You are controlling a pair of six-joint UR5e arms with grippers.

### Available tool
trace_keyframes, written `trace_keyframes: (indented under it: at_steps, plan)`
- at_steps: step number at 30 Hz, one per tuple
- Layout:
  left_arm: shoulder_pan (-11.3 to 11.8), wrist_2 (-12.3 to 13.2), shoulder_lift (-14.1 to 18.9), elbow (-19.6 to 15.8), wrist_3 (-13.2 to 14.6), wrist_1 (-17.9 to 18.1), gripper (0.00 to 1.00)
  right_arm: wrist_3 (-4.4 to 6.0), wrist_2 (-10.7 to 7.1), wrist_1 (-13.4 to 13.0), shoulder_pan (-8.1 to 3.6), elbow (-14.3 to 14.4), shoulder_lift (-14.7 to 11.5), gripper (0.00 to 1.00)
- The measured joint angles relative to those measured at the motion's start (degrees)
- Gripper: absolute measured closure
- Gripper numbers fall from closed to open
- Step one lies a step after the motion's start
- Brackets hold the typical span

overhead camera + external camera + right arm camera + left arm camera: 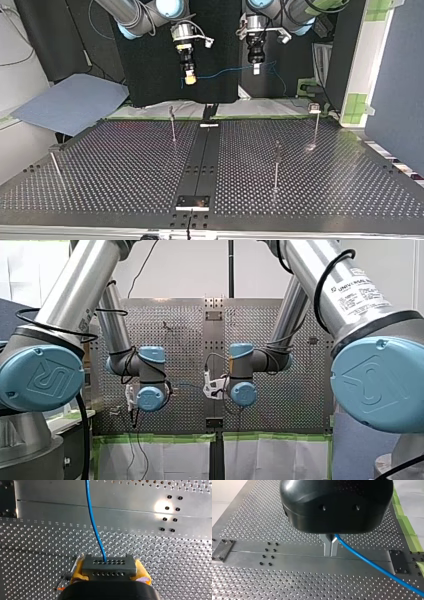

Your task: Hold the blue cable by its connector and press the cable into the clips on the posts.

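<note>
Connector [109,565] clenched in right pincer [109,569], wrist view only; left pincer [330,551] pinches blue cable [372,565].

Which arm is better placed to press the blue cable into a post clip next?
Probably left: its metal-fingered claw pinches the thin blue cable itself, while my right claw only holds the grey perforated connector block.

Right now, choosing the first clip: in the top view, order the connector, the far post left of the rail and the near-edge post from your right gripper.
1. Connector: held in my right gripper.
2. Far post: just below it.
3. Near-edge post: farther off, right of the rail.
</note>
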Motion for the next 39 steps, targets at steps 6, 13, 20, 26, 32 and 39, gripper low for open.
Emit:
trace_keyframes:
  at_steps: [6, 13, 20, 26, 32, 39]
  plan:
    - [0.0, 0.0, 0.0, 0.0, 0.0, 0.0, 1.00, 0.00, 0.00, 0.0, 0.00, 0.0, 0.0, 1.00]
    - [0.0, 0.0, 0.0, 0.0, 0.0, 0.0, 1.00, 0.00, 0.00, 0.0, 0.00, 0.0, 0.0, 1.00]
    - [0.0, 0.0, 0.0, 0.0, 0.0, 0.0, 1.00, 0.00, 0.00, 0.0, 0.00, 0.0, 0.0, 1.00]
    - [0.0, 0.0, 0.0, 0.0, 0.0, -0.1, 1.00, 0.00, 0.00, 0.0, 0.01, 0.0, 0.0, 1.00]
    - [1.5, -0.6, -2.2, -0.1, 1.1, -2.2, 1.00, 0.00, 0.00, 0.0, 0.07, -0.1, 0.0, 1.00]
    - [1.8, -0.7, -5.5, -0.1, 1.2, -3.4, 1.00, 0.00, 0.00, 0.0, 0.09, -0.1, 0.0, 1.00]
